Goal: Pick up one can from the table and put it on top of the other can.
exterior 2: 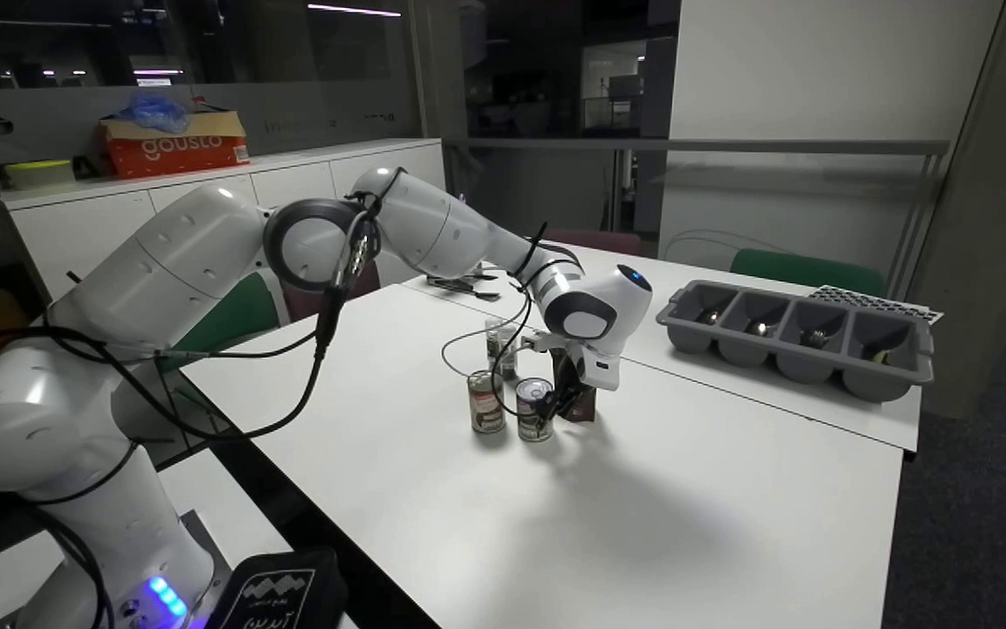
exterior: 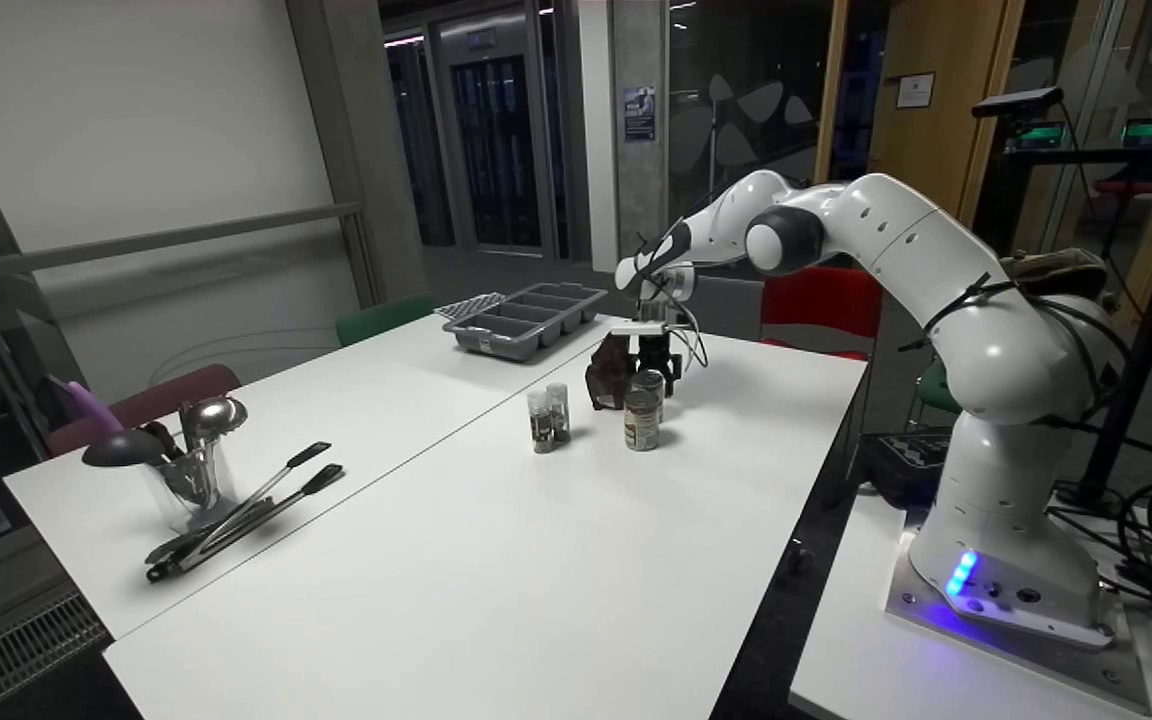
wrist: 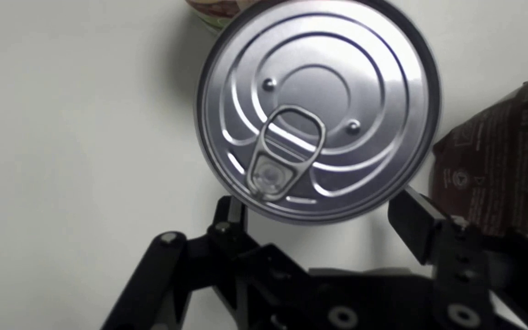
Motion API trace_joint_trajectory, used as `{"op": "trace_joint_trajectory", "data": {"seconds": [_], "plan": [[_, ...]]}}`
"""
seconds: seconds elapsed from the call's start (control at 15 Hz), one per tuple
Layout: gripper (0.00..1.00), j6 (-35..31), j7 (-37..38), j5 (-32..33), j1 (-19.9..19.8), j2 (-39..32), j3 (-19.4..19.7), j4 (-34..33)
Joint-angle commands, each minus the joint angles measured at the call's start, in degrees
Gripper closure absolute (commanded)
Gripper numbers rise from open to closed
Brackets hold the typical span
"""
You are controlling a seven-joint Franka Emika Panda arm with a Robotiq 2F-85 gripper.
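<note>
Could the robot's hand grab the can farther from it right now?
Probably not: the hand looks open around the nearer can, which stands between it and the farther can. It would likely have to move away first.

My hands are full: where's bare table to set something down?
Free: white tabletop between black-tipped silver tongs and its robot-side edge; also between tongs and gray compartmented plastic tray. Crowded: around the black gripper, open around a labelled metal can near another can, two clear jars and a dark-brown packet.
</note>
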State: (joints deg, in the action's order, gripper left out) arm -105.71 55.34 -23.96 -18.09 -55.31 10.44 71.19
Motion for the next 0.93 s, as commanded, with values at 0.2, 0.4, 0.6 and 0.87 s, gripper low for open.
{"op": "trace_joint_trajectory", "data": {"seconds": [0.2,0.4,0.6,0.87], "plan": [[0.0,-1.96,-0.93,-0.42,0.65,4.78,-0.02,5.04],[0.0,-1.63,-0.67,0.21,0.75,5.12,-0.43,5.16],[0.0,-2.02,-0.69,0.61,1.57,5.83,-0.36,6.18],[0.0,-2.18,-0.7,0.76,2.32,6.08,-0.32,7.03]]}}
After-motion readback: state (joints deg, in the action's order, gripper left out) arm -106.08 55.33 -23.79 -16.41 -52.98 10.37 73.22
